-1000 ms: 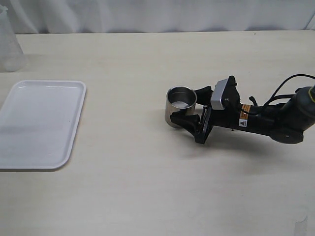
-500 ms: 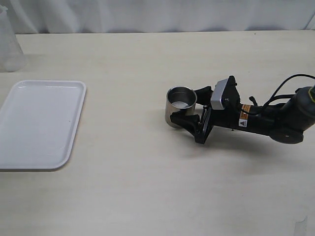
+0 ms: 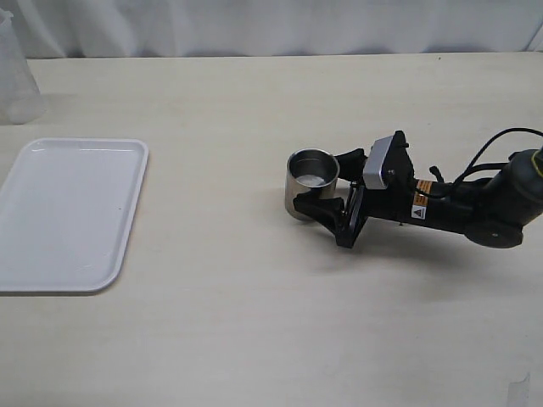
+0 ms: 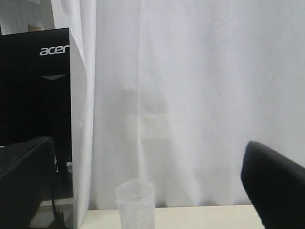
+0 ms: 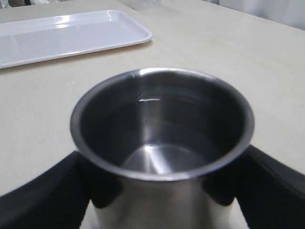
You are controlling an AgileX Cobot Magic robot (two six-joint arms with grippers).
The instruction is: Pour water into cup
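On the pale table, well apart from the white tray, the right gripper lies low, jaws pinching the upright cup, probably to steady it and the water pooled inside, while the left gripper seems spread and empty

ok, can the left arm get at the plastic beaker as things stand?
Probably yes: the left pincer is open and faces the beaker, with nothing visible between them.

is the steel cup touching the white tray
Apart. The exterior view shows the cup standing well to the right of the tray, with a wide stretch of bare table between them.
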